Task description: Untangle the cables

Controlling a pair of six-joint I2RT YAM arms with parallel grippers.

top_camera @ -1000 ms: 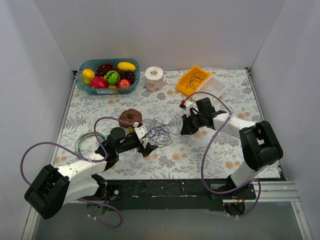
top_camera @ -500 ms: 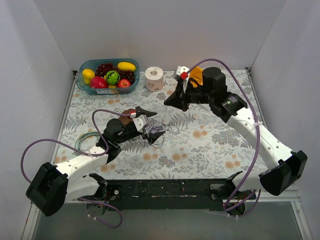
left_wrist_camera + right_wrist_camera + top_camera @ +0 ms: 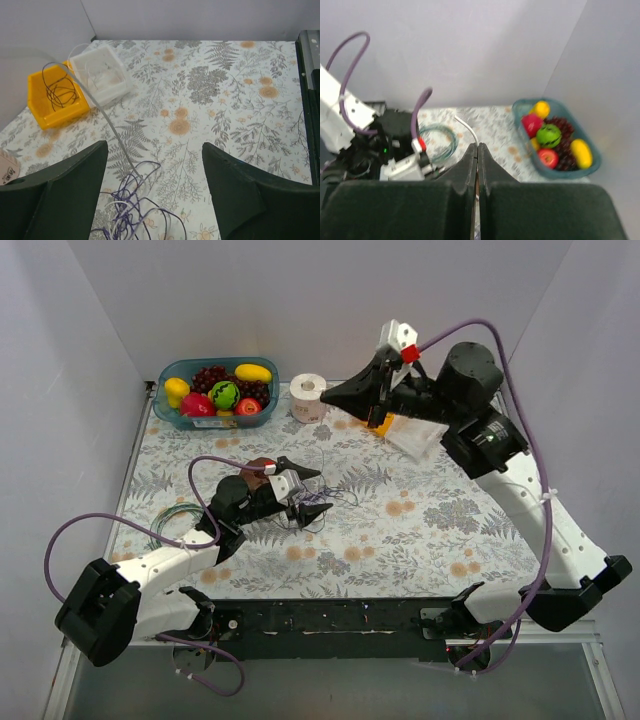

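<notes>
The cables (image 3: 306, 502) are a loose tangle of thin dark purple wires on the floral cloth; they also show at the bottom of the left wrist view (image 3: 125, 210). My left gripper (image 3: 305, 490) is open, its fingers on either side of the tangle and well above it (image 3: 152, 165). My right gripper (image 3: 328, 397) is raised high above the table's back and is shut on one pale wire (image 3: 468, 129), whose end pokes out past the fingertips. That wire (image 3: 111, 126) rises in a slack curve from the tangle.
A blue fruit basket (image 3: 170, 372) and a toilet roll (image 3: 308, 398) stand at the back. A yellow bin (image 3: 37, 107) with a dark wire and a clear tray (image 3: 100, 72) sit back right. A greenish coil (image 3: 170, 525) lies left. A brown ring (image 3: 258, 467) lies beside the left gripper.
My right arm has lifted from the table and swung back and left, drawing a wire up out of the tangle. My left gripper has moved slightly forward and stays open above the tangle.
</notes>
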